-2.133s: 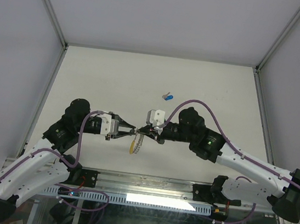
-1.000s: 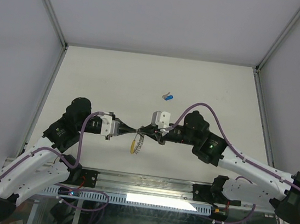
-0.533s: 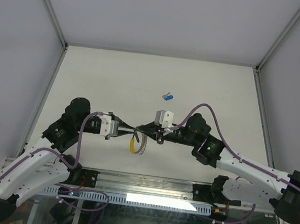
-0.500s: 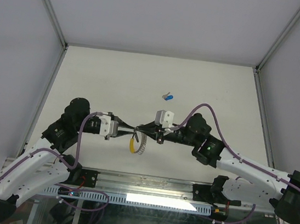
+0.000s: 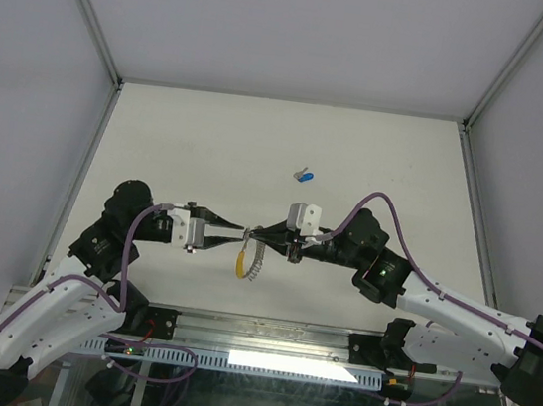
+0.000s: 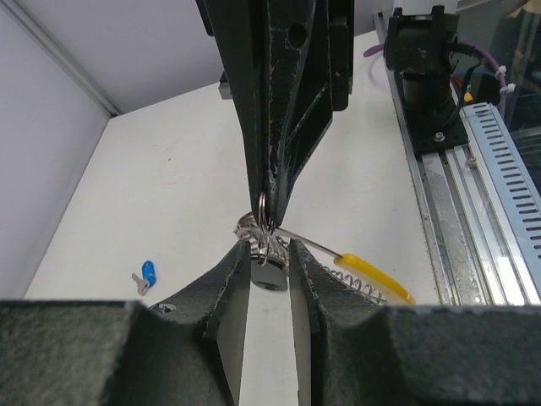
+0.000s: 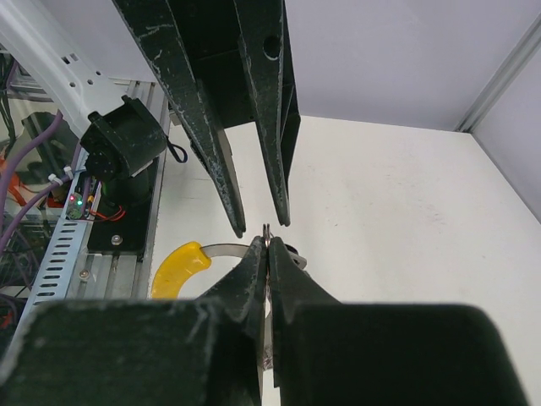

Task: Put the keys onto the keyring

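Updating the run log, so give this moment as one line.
left gripper: open | right gripper: shut on keyring | blue key: on table, untouched

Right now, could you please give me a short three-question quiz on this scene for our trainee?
1. True or false: the blue-headed key lies on the table, held by nothing.
2. Which one grips the keyring? A) the left gripper B) the right gripper C) neither
3. Fill in: the left gripper's fingers stand ___.
Key: 1 true; 2 B; 3 open.
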Robot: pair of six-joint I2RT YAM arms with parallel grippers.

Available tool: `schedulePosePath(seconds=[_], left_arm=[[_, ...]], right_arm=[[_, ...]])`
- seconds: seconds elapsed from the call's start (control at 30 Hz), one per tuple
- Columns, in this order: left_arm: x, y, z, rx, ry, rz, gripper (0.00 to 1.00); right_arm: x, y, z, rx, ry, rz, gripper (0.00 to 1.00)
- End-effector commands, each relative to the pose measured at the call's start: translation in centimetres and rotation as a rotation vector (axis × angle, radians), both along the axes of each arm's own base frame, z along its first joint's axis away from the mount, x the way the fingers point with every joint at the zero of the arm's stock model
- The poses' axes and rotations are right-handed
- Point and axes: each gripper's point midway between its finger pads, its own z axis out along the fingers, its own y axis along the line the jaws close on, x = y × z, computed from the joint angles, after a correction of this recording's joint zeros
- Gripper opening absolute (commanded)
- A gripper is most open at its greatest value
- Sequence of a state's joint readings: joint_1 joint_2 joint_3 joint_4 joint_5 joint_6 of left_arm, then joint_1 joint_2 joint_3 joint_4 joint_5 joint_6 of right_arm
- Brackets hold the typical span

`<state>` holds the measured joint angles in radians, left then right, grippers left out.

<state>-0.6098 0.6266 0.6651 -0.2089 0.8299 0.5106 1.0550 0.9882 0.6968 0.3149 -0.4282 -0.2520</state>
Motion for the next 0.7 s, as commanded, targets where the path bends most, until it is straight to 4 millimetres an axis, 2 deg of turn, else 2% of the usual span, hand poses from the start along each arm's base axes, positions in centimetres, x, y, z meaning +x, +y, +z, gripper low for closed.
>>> schedulePosePath(seconds=[0.0, 0.23, 0.67], left_arm=[[-0.9, -0.7, 2.6, -0.083, -0.019, -0.062, 0.24], [-0.9, -0.8, 2.7, -0.101, -0.012, -0.067, 0.24], [-0.6, -1.3, 0.7, -0.063, 0.028, -0.084, 0.22]], right_arm=[[-0.2, -0.2, 3.0, 0.085, -0.047, 0.007, 0.00], [-0.2, -0.2, 3.0, 0.085, -0.046, 0.008, 0.00], [-0.2, -0.2, 3.5, 0.096, -0.053, 0.007, 0.00]])
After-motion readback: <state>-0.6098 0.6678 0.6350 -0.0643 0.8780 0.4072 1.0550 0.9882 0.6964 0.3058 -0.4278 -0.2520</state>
